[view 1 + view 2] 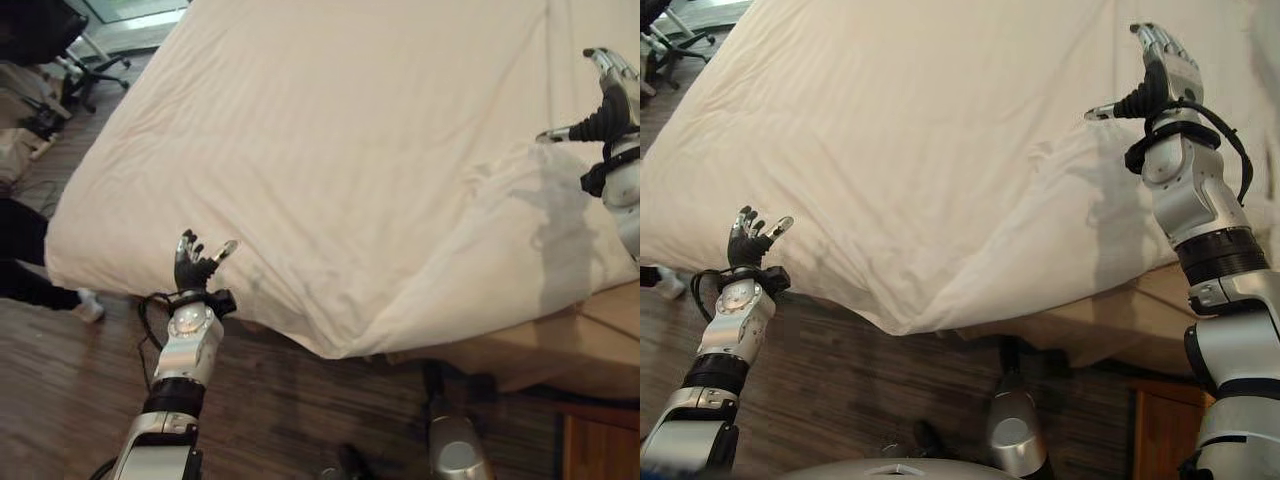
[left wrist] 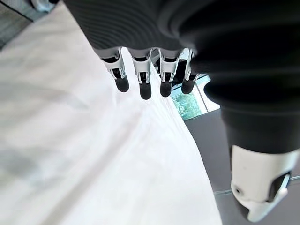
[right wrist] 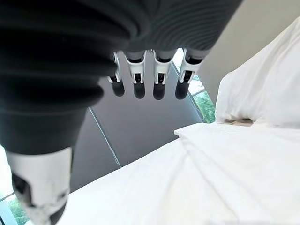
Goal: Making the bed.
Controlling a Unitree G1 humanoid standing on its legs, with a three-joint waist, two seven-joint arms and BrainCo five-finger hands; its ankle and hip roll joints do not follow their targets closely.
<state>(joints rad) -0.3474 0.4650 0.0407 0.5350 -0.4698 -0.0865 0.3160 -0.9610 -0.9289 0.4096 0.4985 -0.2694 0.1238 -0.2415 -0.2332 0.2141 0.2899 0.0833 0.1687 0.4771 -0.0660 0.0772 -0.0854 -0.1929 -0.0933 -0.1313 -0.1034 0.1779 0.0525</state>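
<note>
Hands (image 1: pixel 750 243) open above duvet (image 1: pixel 330 170)

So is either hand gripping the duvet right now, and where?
Nothing is held. The left hand and right hand are both open above the duvet.

Cream cloth duvet (image 1: pixel 330 150), matt, woven with faint tone-on-tone stripes, softly creased near its hanging corner. White cloth pillow (image 3: pixel 262 84), smooth and matt. Cloth-covered bed base (image 1: pixel 590 345), tan, soft and creased. Wood-grain plank floor (image 1: pixel 70 390), dark brown, slight sheen. Left robot hand (image 1: pixel 197 262): brushed silver metal fingers with dark rubbery matt tips, ribbed black matt cover behind. Right robot hand (image 1: pixel 1160 75): same silvery metal, glossy highlights on the casing, black ribbed cover at the wrist. Office chair (image 1: pixel 95 70) with black plastic base.
</note>
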